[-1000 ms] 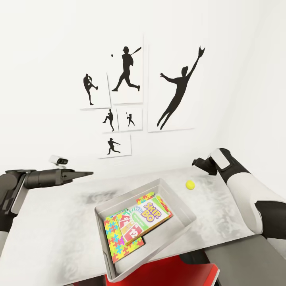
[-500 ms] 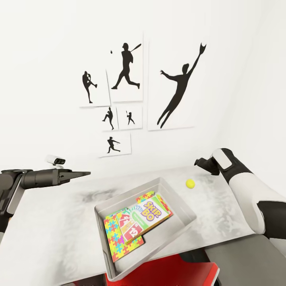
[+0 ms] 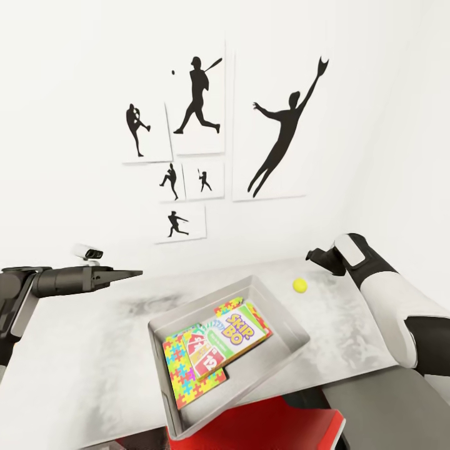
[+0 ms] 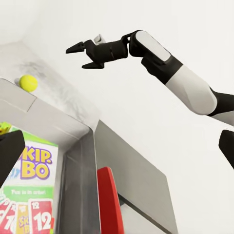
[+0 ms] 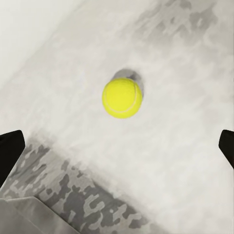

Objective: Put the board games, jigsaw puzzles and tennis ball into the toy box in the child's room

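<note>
Currently the tennis ball [image 3: 299, 285] sits alone on the pale grey table [image 3: 94, 369], toward the far right corner, apart from the toy box [image 3: 284, 325] and just beyond its far right corner. From the right wrist camera the ball [image 5: 122, 97] lies centred between two dark fingertips at the picture's edges, so the right gripper [image 3: 311, 255] has its fingers spread wide, held above the ball and not touching it; nothing is between them. The left wrist camera shows the same gripper [image 4: 80, 56] with its two fingers parted in the air.

Toy box: shallow grey bin, set at an angle on the table's near edge. Inside lie a white and green board game [image 3: 234, 331] marked SKIP-BO, with red cards printed on it, and a jigsaw puzzle [image 3: 181, 378] of bright interlocking pieces flat on the floor of the bin. A second jigsaw edge [image 3: 228, 308] peeks out behind the game, probably, though it is mostly covered.

Left gripper [image 3: 134, 272]: held level above the table's left side, well apart from the bin, fingers spread wide open, empty.

Wall behind: white, with baseball silhouette prints [image 3: 200, 94]. A red object [image 3: 269, 425] shows below the table's near edge.
</note>
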You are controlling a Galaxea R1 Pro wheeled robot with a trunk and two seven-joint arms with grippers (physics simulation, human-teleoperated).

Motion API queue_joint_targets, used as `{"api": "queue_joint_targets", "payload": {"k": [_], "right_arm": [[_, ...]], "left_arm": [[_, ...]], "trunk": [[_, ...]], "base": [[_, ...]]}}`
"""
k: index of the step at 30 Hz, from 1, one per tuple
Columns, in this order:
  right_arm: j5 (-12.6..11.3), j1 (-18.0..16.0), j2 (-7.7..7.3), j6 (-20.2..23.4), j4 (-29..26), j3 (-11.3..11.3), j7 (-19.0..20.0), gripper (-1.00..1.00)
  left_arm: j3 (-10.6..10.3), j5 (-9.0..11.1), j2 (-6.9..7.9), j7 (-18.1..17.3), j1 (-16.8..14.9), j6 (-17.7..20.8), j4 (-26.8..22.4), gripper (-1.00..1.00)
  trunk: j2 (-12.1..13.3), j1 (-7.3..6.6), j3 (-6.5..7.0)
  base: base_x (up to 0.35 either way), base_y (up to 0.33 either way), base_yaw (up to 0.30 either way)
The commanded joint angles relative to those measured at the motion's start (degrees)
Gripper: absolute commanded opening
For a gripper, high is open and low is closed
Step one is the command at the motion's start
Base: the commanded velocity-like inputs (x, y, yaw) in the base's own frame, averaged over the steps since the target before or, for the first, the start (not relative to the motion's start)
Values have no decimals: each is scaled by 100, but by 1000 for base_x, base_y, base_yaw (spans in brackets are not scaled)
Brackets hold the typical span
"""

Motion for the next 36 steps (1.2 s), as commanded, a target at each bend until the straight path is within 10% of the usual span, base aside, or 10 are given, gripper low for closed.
{"api": "queue_joint_targets", "payload": {"k": [1, 30, 36], "right_arm": [[-59, -5, -4, 13, -7, 31, -48, 100], [319, -92, 33, 29, -278, 93, -49, 100], [343, -93, 51, 27, -286, 93, -48, 100]], "left_arm": [[-4, 0, 1, -21, -5, 61, -1, 100], [16, -400, 6, -21, -5, 26, 680, 100], [16, -366, 202, -21, -5, 26, 684, 100]], "trunk": [[-13, 3, -22], [-13, 3, -293], [-13, 3, -349]], "base": [[0, 0, 0], [0, 0, 0], [0, 0, 0]]}}
